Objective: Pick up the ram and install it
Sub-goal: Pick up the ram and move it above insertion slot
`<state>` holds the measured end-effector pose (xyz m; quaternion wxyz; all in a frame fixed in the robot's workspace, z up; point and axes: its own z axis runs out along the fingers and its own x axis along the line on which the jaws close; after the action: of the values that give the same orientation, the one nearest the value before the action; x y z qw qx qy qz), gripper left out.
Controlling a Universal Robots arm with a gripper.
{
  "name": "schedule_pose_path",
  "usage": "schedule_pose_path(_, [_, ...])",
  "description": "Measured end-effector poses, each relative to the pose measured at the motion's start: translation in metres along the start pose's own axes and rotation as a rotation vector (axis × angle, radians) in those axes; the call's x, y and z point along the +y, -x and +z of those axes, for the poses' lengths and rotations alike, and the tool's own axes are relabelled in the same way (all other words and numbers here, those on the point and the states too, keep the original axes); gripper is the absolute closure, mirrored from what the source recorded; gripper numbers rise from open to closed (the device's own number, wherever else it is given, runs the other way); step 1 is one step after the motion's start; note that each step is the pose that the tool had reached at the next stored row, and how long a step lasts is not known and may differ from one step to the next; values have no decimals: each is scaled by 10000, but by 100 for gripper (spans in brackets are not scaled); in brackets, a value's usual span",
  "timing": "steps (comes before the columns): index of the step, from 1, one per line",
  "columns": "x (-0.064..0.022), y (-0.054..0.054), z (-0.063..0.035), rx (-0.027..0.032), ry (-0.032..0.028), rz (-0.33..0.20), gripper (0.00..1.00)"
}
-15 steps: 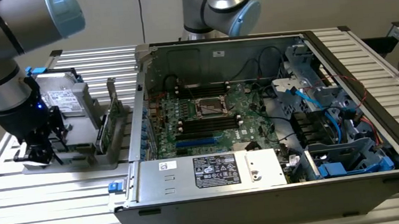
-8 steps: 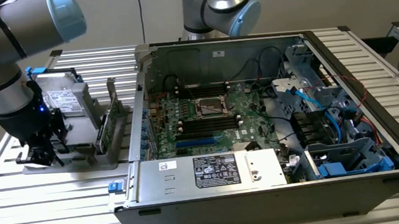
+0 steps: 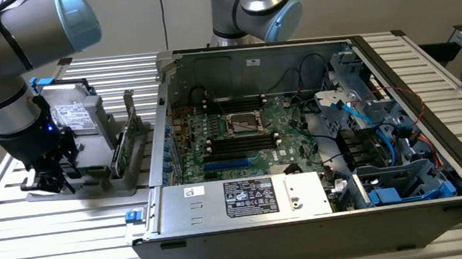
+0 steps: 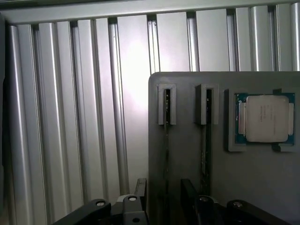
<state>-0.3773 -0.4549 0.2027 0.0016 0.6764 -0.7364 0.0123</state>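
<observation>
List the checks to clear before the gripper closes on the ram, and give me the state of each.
1. Gripper open: ok.
2. Gripper empty: ok.
3. Ram standing on edge in its holder slot: ok.
4. Jaws either side of the ram: ok, it runs between them in the wrist view.
5. Second stick outside the jaws: ok.
6. Board slots free to take the ram: ok.
</observation>
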Motion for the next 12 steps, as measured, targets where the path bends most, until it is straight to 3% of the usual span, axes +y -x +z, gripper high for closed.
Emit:
schedule_pose_path(6, [3,3,33,-56,3,2,58])
schedule_pose_path(12, [14,11,67,-77,6,2,60])
